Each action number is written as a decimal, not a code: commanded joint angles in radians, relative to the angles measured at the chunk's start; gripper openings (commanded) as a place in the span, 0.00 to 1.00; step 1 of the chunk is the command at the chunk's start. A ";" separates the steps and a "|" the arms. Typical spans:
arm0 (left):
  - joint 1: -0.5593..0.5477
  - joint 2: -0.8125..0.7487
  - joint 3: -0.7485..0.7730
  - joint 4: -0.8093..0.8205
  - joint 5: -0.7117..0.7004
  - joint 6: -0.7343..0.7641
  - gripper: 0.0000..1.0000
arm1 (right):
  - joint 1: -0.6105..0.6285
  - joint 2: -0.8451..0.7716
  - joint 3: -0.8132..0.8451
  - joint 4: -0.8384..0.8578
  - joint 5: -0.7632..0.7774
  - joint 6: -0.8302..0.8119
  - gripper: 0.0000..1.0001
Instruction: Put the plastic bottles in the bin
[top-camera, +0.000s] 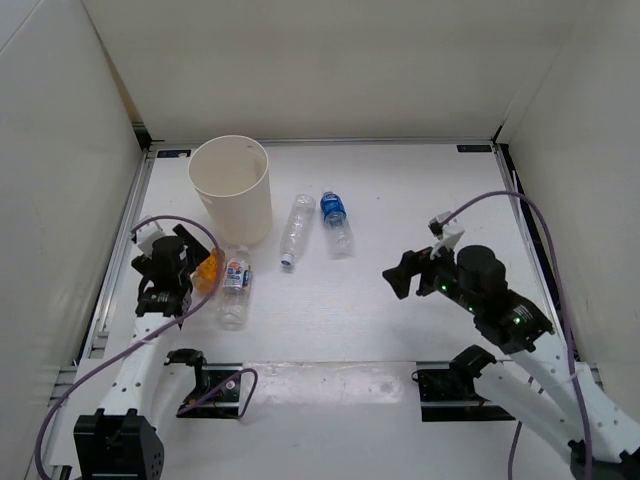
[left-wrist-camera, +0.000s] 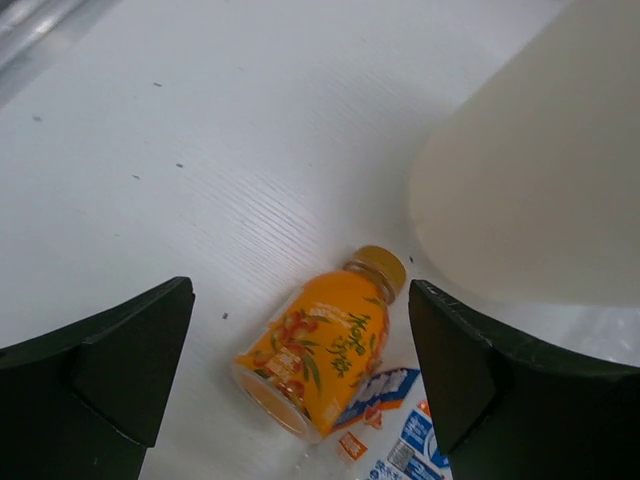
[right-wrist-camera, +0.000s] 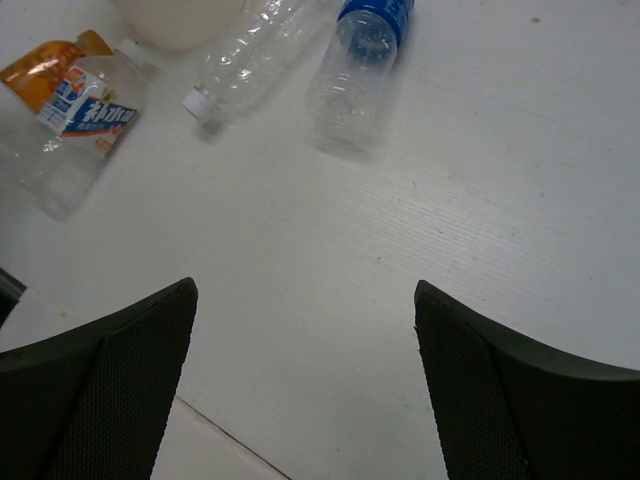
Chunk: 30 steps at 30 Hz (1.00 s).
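The cream-white bin stands upright at the back left; its wall fills the upper right of the left wrist view. The orange bottle lies in front of it, next to the bottle with the white-blue-red label. My left gripper is open, above and to the left of the orange bottle, which lies beyond the fingertips. The plain clear bottle and the blue-labelled bottle lie mid-table. My right gripper is open and empty, apart from them; its view shows all four.
White walls enclose the table on the left, back and right. Two black mounting plates sit near the front edge. Purple cables loop off both arms.
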<state>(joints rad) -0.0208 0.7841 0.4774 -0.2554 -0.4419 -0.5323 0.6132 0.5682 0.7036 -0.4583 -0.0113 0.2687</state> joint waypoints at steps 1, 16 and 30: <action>0.012 0.020 0.036 0.044 0.192 0.055 1.00 | 0.196 0.147 0.123 0.033 0.391 -0.034 0.90; 0.076 -0.094 0.017 0.025 0.316 0.071 1.00 | -0.182 0.673 0.485 0.035 -0.208 0.149 0.90; 0.105 -0.057 0.035 0.015 0.331 0.051 1.00 | -0.136 1.444 1.147 -0.246 -0.095 0.030 0.90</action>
<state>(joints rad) 0.0753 0.7452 0.4870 -0.2523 -0.1280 -0.4755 0.4843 1.9293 1.7172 -0.6125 -0.1207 0.3408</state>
